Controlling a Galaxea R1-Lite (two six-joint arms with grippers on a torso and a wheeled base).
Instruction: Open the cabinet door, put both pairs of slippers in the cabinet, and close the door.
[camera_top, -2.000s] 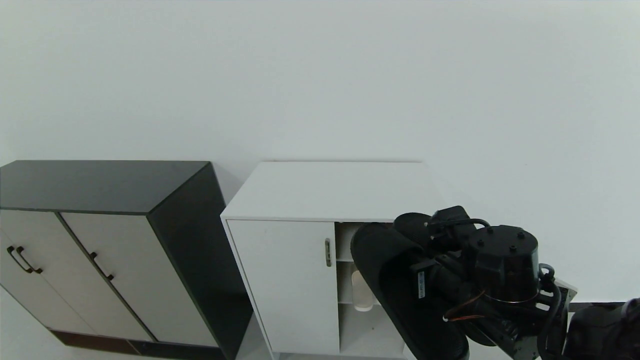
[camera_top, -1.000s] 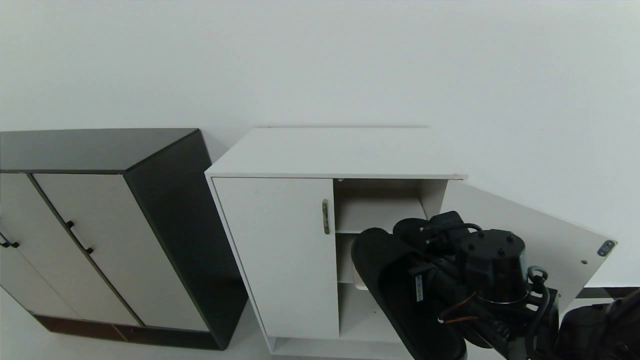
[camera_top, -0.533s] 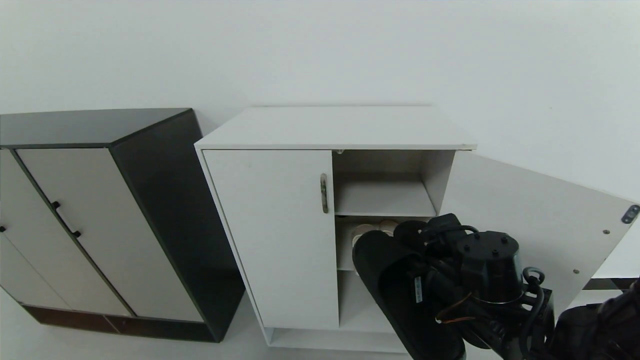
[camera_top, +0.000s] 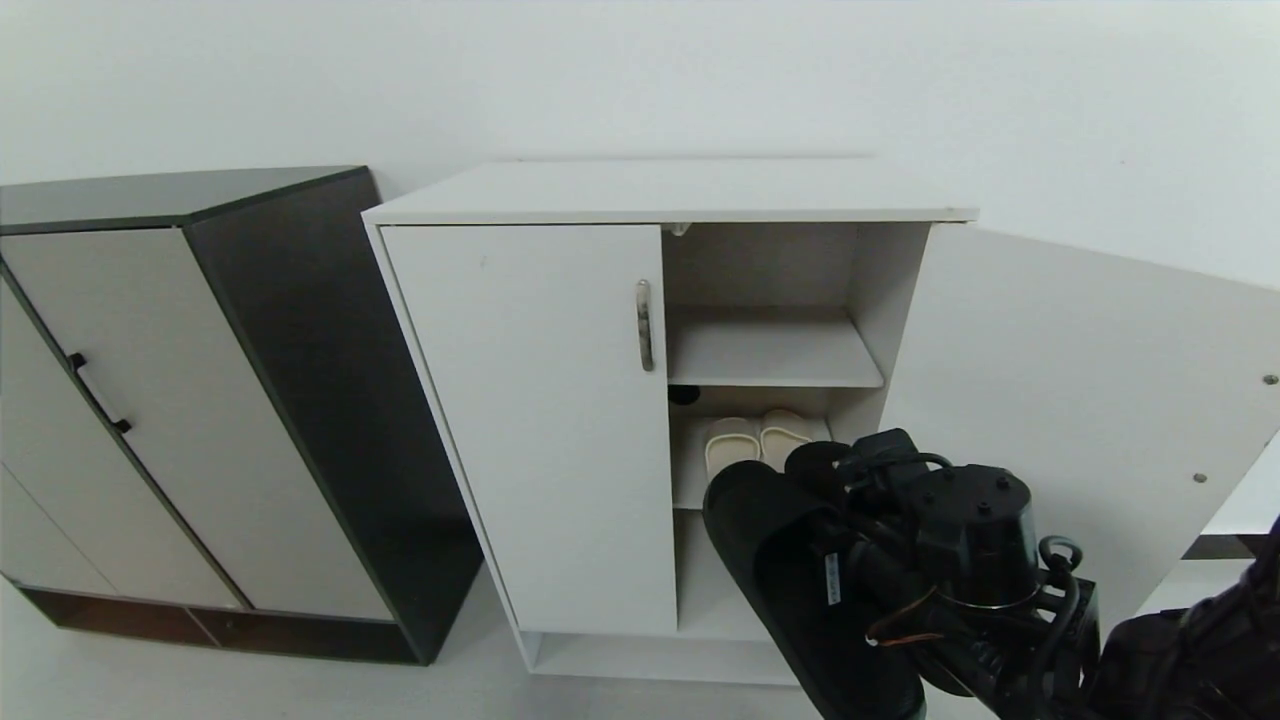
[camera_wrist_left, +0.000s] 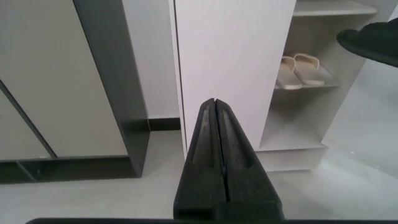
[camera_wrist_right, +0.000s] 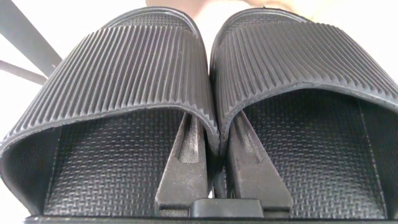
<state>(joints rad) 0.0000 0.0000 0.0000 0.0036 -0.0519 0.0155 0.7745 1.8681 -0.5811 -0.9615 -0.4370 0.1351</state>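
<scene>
The cabinet (camera_top: 660, 190) stands with its right door (camera_top: 1050, 380) wide open. I hold the black slippers (camera_top: 800, 590) in the air before the open half, outside its front edge. The beige slippers (camera_top: 757, 440) lie side by side on the middle shelf. My right gripper (camera_wrist_right: 216, 155) has one finger inside each black slipper, clamping their two touching strap walls. They look light, soft and rubbery, so I expect sag, and that ribbed middle pinch seems the best hold. My left gripper (camera_wrist_left: 214, 149) hangs empty, fingers pressed together.
</scene>
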